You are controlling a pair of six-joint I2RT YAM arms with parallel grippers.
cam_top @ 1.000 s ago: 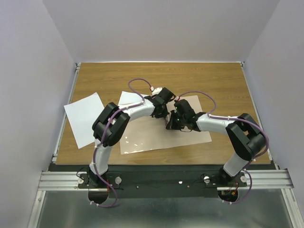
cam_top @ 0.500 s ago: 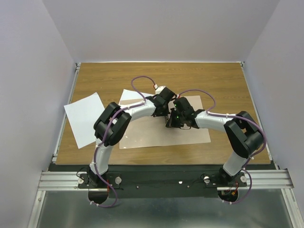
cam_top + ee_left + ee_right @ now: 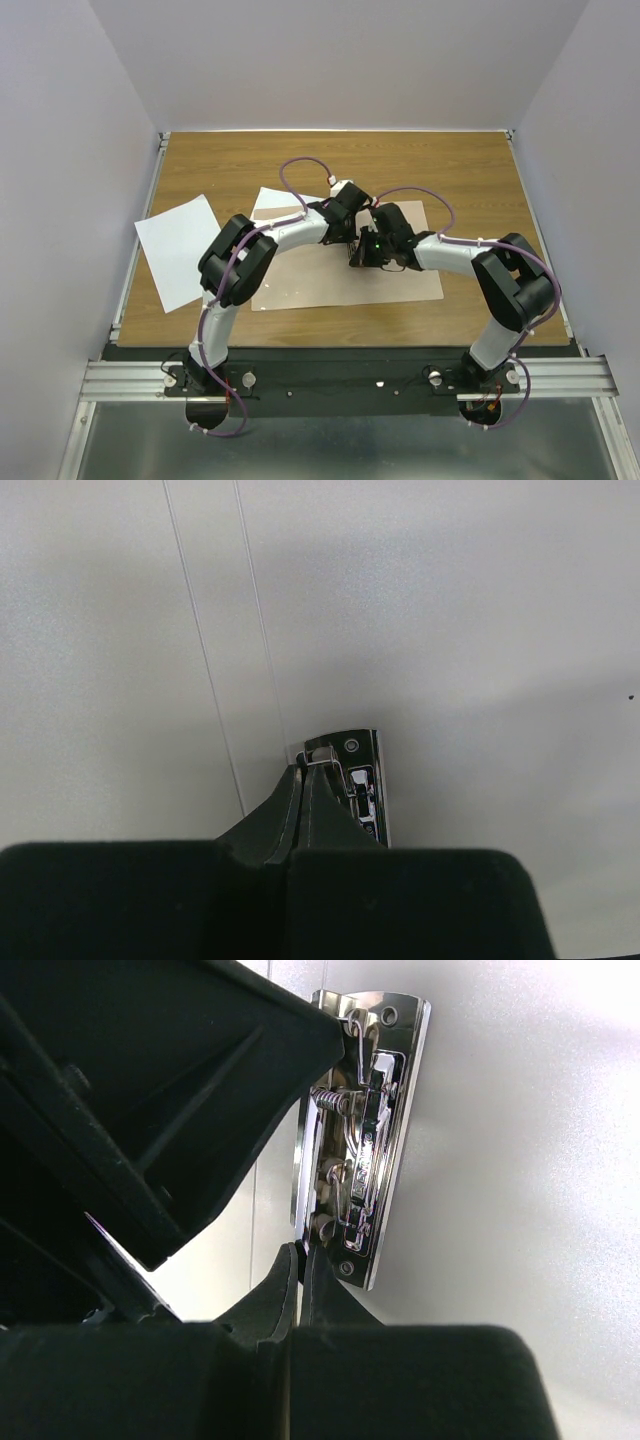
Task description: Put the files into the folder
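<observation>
The tan folder (image 3: 300, 285) lies open and flat in the middle of the table, its metal clip (image 3: 362, 780) at its centre. One white file (image 3: 178, 250) lies at the left. A second file (image 3: 272, 205) sticks out from under the folder's far left corner. My left gripper (image 3: 349, 240) is shut, its tips (image 3: 306, 770) pinching the wire lever at one end of the clip. My right gripper (image 3: 363, 256) is shut, its tips (image 3: 303, 1252) at the other end of the clip (image 3: 368, 1140). The left gripper's body (image 3: 150, 1110) fills the upper left of the right wrist view.
The wooden table (image 3: 450, 170) has metal rails along its left (image 3: 140, 230) and right sides. Grey walls stand close on three sides. The two arms meet over the folder, wrists almost touching.
The folder's near edge has moved away from me and now lies flatter. Both grippers have shifted slightly towards the far side, still together at the clip.
</observation>
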